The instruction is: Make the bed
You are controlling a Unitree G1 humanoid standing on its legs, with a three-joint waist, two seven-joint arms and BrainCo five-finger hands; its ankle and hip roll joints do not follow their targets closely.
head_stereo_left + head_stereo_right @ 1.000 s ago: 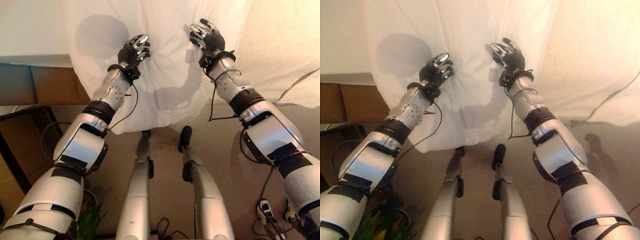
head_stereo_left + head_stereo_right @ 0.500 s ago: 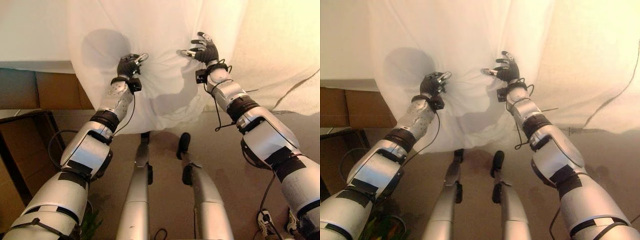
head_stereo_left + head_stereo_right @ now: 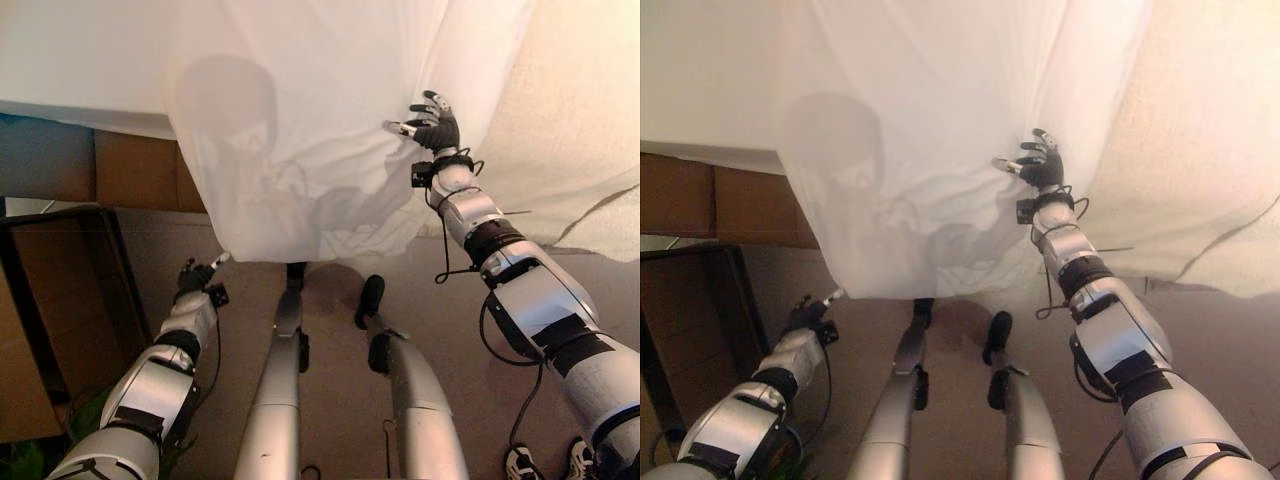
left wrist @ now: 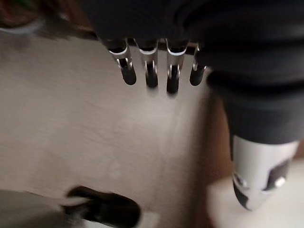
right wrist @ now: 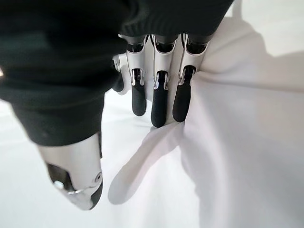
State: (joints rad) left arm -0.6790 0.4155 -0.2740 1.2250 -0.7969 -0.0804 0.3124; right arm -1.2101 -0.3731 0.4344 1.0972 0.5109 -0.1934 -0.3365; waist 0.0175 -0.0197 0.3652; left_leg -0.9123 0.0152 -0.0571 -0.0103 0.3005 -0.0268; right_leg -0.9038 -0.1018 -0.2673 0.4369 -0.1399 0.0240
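- Hanging over the near edge of the bed (image 3: 60,60), the white sheet (image 3: 300,130) drapes down towards the floor (image 3: 450,310), its lower hem ending just above the carpet in front of the robot.
- The right hand (image 3: 432,125) is raised against the right-hand part of that hanging sheet, fingers spread wide and straight, thumb held apart.
- In the right wrist view the right hand's fingers (image 5: 159,102) lie straight, their dark tips touching a raised fold of the white cloth; nothing is pinched or wrapped by them.
- The left hand (image 3: 195,275) is low down, beside the lower left corner of the sheet and apart from it, over the floor.
- In the left wrist view the left hand's fingers (image 4: 151,71) point out in a straight row over bare floor, with the thumb (image 4: 259,175) well apart from them; the hand holds nothing.
- To the right, a cream blanket (image 3: 570,110) with a rougher texture hangs beside the white sheet and ends above the floor.
- Under the bed's edge on the left, a brown wooden panel (image 3: 130,170) shows, with a dark frame (image 3: 20,290) near it.
- The sheet is creased and bunched in its middle, between the two arms.
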